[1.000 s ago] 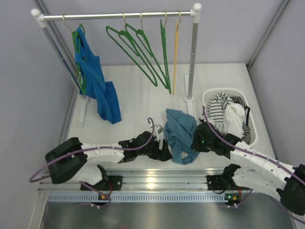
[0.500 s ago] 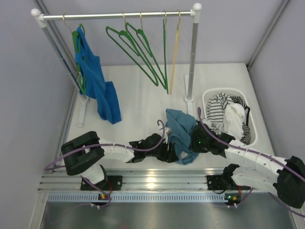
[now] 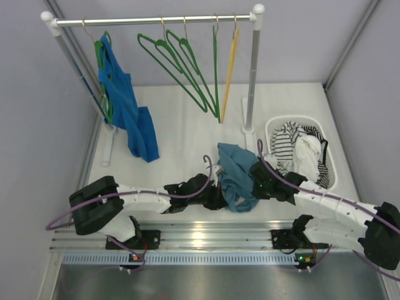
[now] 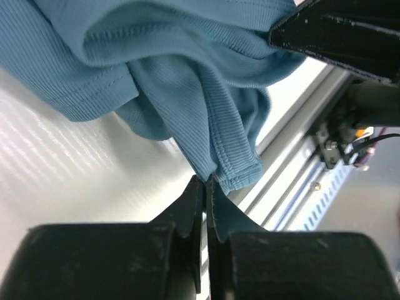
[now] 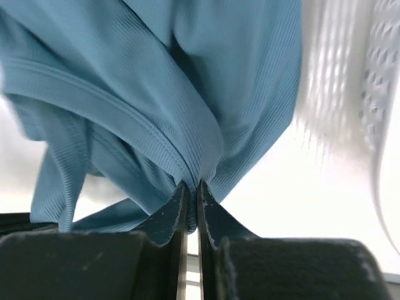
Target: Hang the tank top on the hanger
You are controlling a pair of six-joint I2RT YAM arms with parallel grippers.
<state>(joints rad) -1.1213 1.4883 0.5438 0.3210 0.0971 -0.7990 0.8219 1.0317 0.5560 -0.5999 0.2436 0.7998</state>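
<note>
The muted teal tank top lies crumpled on the white table between my two arms. My left gripper is shut on its lower left edge; the left wrist view shows a hemmed fold pinched at the jaw tips. My right gripper is shut on the cloth's right side, with a ribbed fold drawn down between its jaws. Dark-green hangers hang empty from the rail at the back, far from both grippers.
A clothes rack stands at the back with a royal-blue garment on a green hanger at its left and a yellow hanger at its right. A white basket with striped cloth sits right of the tank top.
Both grippers have shut on the tank top. The left arm has reached right to the cloth's edge, and the cloth has bunched a little between the two grippers.
</note>
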